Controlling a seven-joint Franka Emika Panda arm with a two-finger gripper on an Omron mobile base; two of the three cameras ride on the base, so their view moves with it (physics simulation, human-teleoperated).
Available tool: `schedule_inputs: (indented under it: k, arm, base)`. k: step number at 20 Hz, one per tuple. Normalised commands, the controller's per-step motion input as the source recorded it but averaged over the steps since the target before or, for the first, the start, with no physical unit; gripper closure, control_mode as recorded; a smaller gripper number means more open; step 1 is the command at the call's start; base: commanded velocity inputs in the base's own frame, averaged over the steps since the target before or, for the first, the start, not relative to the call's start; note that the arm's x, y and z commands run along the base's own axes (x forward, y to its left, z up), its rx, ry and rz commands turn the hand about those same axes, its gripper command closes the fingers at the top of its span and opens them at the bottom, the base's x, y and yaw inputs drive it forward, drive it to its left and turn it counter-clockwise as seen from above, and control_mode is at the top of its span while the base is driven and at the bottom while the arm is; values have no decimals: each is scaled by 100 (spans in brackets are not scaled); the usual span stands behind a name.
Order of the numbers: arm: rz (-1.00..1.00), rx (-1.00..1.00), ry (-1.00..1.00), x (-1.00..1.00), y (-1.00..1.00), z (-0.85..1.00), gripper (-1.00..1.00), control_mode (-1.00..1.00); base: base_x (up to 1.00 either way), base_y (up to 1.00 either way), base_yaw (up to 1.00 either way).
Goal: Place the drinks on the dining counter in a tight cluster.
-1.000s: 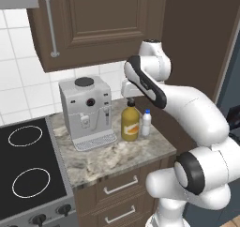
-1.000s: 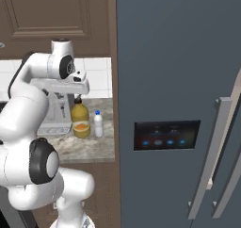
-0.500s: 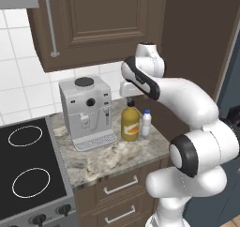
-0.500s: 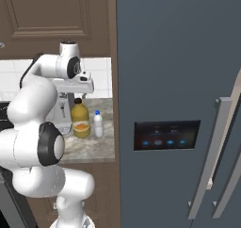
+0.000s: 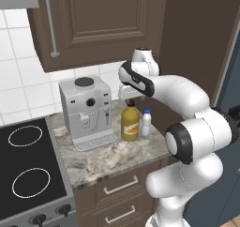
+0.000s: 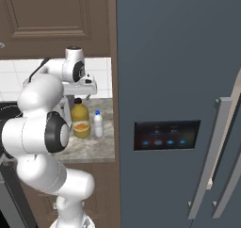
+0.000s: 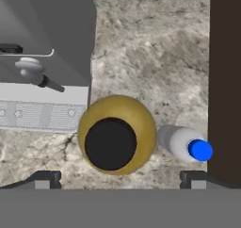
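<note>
On marbled countertop (image 5: 101,158), orange-yellow jug (image 5: 130,123), black-capped

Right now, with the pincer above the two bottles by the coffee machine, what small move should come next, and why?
Probably shift level towards the wall to line up with the big orange-yellow bottle before lowering. In the hand view its black cap sits ahead of the line between the two fingertips of the open pincer, so it is not yet centred. The small white bottle stands close beside it, so the pincer should line up over the big bottle before descending to avoid knocking it.
</note>
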Motion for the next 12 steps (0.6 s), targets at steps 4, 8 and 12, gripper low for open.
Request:
schedule_inputs:
  k: [4, 8, 12]
  arm:
    - [6, -4, 0, 35, 0, 0, -100, -100]
    - [0, -2, 0, 36, 0, -1, -100, -100]
    - [0, 0, 0, 25, 0, -2, -100, -100]
  base:
    - [0, 0, 0]
    - [0, 0, 0]
    - [0, 0, 0]
